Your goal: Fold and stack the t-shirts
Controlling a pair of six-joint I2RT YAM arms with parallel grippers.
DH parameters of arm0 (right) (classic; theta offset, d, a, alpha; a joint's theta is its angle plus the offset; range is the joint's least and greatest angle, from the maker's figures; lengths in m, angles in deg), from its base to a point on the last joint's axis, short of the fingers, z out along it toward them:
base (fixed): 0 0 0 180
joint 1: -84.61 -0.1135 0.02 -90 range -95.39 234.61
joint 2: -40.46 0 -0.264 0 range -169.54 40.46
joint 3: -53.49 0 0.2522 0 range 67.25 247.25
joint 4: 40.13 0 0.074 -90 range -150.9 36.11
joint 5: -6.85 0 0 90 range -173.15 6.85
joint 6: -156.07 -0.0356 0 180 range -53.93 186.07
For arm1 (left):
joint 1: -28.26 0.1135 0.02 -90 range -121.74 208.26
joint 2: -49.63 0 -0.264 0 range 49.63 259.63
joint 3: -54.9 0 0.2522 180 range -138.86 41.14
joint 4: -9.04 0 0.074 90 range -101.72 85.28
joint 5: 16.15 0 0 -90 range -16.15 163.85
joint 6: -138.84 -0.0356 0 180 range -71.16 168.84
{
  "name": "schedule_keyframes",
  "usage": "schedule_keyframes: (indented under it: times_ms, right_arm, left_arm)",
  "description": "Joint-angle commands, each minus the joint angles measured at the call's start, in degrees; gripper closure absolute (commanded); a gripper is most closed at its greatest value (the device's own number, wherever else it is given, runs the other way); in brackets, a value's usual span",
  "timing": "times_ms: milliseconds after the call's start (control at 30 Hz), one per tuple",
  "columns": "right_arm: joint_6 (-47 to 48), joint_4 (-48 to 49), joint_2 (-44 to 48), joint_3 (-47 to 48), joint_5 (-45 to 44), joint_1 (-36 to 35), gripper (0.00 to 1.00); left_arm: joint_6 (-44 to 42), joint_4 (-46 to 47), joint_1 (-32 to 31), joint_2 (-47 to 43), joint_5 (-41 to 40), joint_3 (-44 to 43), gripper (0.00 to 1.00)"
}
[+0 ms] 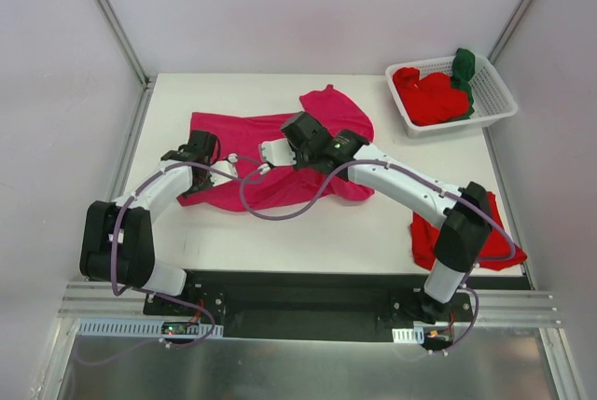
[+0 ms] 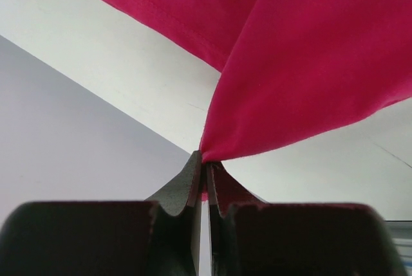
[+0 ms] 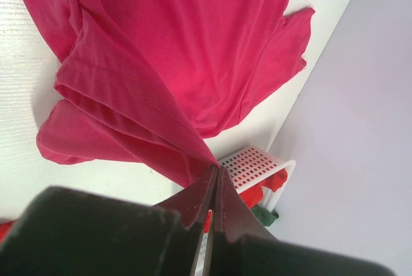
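Note:
A magenta-pink t-shirt (image 1: 322,111) lies partly spread on the white table (image 1: 280,232), its near part lifted and bunched. My left gripper (image 1: 227,172) is shut on a corner of its cloth, and the pinch shows at the fingertips in the left wrist view (image 2: 206,159). My right gripper (image 1: 269,154), well to the right of it, is shut on a gathered fold of the same shirt (image 3: 167,64). A bright red t-shirt (image 1: 427,232) lies at the table's near right, partly under the right arm. More red shirts (image 1: 429,94) and a dark green one (image 1: 464,69) fill the basket.
The white slotted basket (image 1: 494,92) stands at the back right corner and also appears in the right wrist view (image 3: 248,163). Grey walls close in the table on three sides. Purple cables loop from both arms over the table's near half.

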Motion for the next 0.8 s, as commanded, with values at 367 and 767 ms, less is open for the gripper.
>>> schedule_keyframes:
  times_ms: [367,767]
  right_arm:
    - [1.75,1.53,-0.49,-1.66,-2.58,5.0,0.99]
    - [3.59,1.53,-0.14,-2.71,-4.07,6.84,0.99]
  left_arm:
    - [-3.98,3.32,5.73,1.85,-0.51,0.27,1.0]
    - [-4.42,3.23,4.24,-0.78,0.71,-0.25,1.0]
